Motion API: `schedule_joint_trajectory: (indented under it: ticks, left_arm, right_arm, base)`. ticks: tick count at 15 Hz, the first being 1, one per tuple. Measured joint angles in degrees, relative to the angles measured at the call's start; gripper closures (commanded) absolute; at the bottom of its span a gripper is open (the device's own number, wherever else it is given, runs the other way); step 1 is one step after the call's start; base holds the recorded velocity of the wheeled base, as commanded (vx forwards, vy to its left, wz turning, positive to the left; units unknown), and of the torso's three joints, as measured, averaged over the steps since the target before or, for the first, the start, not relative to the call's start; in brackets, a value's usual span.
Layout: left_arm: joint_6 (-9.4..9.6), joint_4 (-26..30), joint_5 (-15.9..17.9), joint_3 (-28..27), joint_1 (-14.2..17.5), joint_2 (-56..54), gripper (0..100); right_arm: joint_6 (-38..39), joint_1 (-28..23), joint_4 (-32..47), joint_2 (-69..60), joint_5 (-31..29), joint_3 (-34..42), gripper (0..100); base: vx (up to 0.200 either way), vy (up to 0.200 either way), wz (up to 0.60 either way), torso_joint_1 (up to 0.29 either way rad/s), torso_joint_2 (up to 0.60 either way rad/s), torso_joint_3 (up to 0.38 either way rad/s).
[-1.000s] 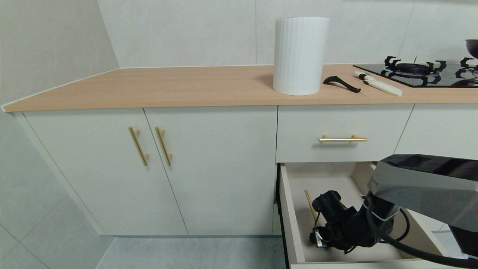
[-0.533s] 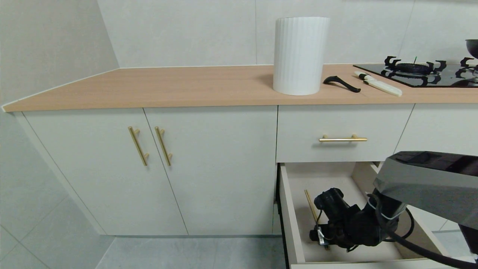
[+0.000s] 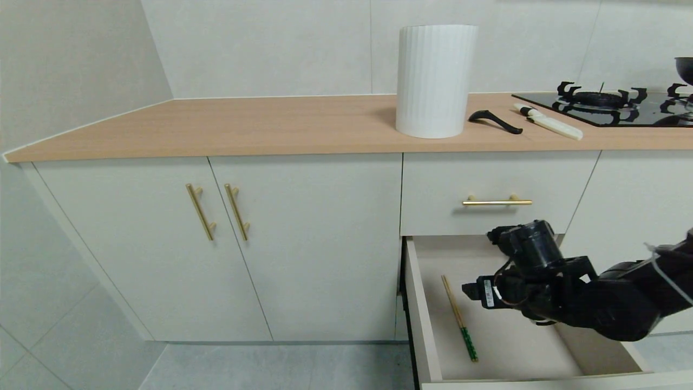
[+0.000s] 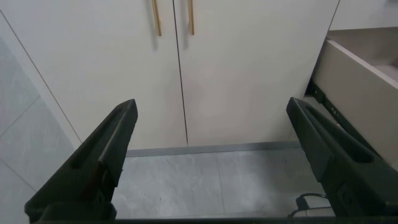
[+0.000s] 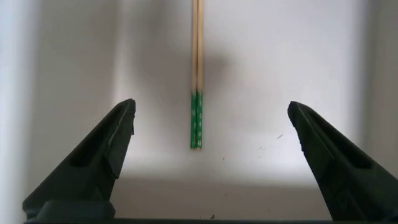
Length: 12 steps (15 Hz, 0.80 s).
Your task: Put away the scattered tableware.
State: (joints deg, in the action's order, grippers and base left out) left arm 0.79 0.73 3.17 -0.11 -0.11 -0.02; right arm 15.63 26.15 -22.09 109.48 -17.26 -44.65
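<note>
Right gripper (image 3: 479, 292) hangs over the drawer (image 3: 419, 303), jaws wide and empty (chopsticks (image 3: 459, 319) lie stowed inside). Left gripper (image 4: 211, 118), equally wide and empty, faces the cabinet (image 4: 249, 62). Knife (image 3: 549, 122) awaits on counter (image 3: 270, 124).

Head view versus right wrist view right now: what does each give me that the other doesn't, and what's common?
Head view adds the counter: a black utensil and a white knife beside the white ribbed container, above the closed upper drawer. Right wrist view adds that the right gripper is open, framing the chopsticks without touching them. Both show the chopsticks lying on the floor of the open drawer.
</note>
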Motion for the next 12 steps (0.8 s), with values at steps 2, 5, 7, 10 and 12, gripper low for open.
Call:
schedule_joint_trajectory:
  ticks: [2,5,7,10,12]
  left_arm:
    - [-0.01,0.0,0.0,0.0,0.0,0.0,0]
    - [-0.01,0.0,0.0,0.0,0.0,0.0,0]
    - [0.00,0.0,0.0,0.0,0.0,0.0,0]
    - [-0.01,0.0,0.0,0.0,0.0,0.0,0]
    - [-0.01,0.0,0.0,0.0,0.0,0.0,0]
  right_arm:
    - [-1.5,-0.9,0.0,-3.7,-0.2,0.5,0]
    - [-4.2,-3.0,0.0,-9.5,-0.3,1.2,0]
    - [-4.7,-3.9,-0.2,-12.1,-0.4,1.5,0]
    - [-4.8,-4.2,-0.2,-13.8,-0.4,1.7,0]
    - [-4.9,-4.2,-0.1,-14.2,-0.3,1.7,0]
  base:
    - [0.000,0.000,0.00,0.000,0.00,0.000]
    - [0.000,0.000,0.00,0.031,-0.12,-0.073]
    - [0.000,0.000,0.00,0.041,-0.24,-0.263]
    - [0.000,0.000,0.00,0.159,-0.45,-0.297]
    - [0.000,0.000,0.00,0.158,-0.51,-0.290]
